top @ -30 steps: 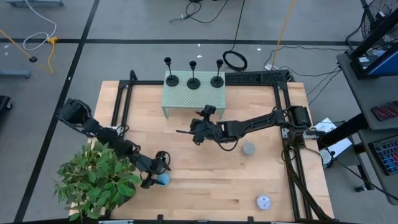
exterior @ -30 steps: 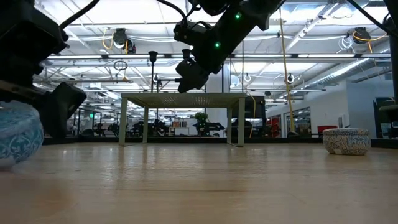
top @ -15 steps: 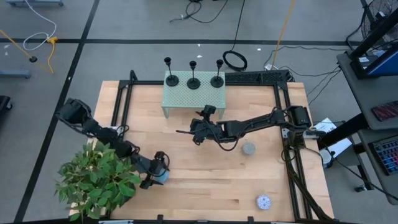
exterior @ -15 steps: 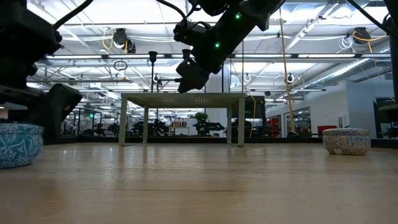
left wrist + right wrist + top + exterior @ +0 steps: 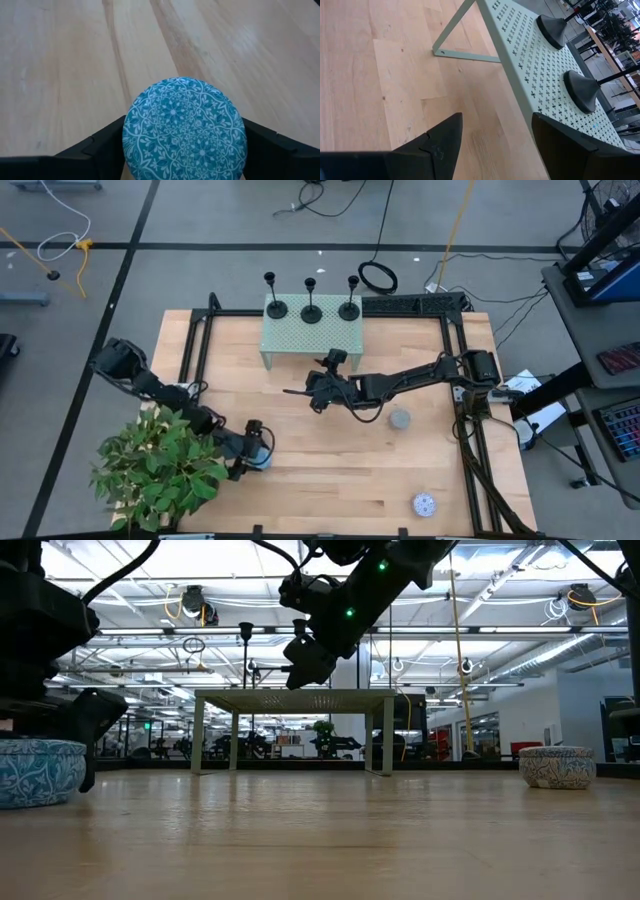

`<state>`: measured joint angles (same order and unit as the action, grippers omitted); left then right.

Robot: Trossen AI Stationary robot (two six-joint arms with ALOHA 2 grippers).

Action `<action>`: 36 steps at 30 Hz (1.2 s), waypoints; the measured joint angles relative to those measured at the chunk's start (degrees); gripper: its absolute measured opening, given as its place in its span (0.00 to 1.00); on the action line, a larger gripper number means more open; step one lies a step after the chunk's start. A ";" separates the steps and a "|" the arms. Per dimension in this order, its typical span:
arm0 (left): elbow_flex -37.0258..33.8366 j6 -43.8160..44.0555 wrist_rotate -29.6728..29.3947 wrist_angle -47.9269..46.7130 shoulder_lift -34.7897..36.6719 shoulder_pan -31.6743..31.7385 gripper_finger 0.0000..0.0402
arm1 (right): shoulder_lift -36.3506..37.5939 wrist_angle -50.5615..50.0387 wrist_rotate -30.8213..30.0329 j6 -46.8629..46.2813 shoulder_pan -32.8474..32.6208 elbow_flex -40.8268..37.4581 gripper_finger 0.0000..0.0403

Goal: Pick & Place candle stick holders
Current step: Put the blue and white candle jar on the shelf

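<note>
Three black candle stick holders (image 5: 275, 307) (image 5: 311, 311) (image 5: 349, 308) stand by their round bases on a pale green perforated stand (image 5: 300, 335) at the far middle. Two bases show in the right wrist view (image 5: 552, 30) (image 5: 580, 90). My right gripper (image 5: 312, 392) (image 5: 495, 145) hovers open and empty over the table, just near of the stand. My left gripper (image 5: 257, 456) is at the near left, shut on a round blue patterned jar (image 5: 184, 127) (image 5: 38, 772). My left gripper pinches the blue jar by its round side wall (image 5: 129, 145), one finger (image 5: 102, 147) on each side. The fingers come slanting down from the table's left. In the low view the jar stands upright, low at the table top; whether its base touches the wood I cannot tell.
A leafy green plant (image 5: 155, 472) stands at the near left corner beside my left arm. A small grey jar (image 5: 400, 418) lies under my right arm and a white and blue one (image 5: 424, 504) near the front right. A black frame (image 5: 455, 380) rims the table.
My left gripper has moved a little toward the table's far edge with the blue jar, which has gone farther from the near edge and has tipped from a tilt to upright.
</note>
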<state>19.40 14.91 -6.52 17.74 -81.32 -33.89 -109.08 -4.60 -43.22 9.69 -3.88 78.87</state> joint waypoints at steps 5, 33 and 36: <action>0.00 0.97 -4.24 0.95 0.00 1.95 0.74 | 0.00 0.00 0.00 0.00 0.00 0.00 0.58; 19.98 -18.11 -12.90 -2.02 0.00 33.42 0.76 | 27.11 -25.30 -21.15 -9.62 -8.25 0.02 0.58; 24.91 -19.02 -12.96 -9.09 0.00 36.21 0.75 | 29.68 -29.16 -21.10 -12.04 -8.24 0.02 0.58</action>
<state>44.31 -4.12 -19.49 8.65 -81.32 2.31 -79.39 -33.76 -64.32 -2.35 -12.12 78.89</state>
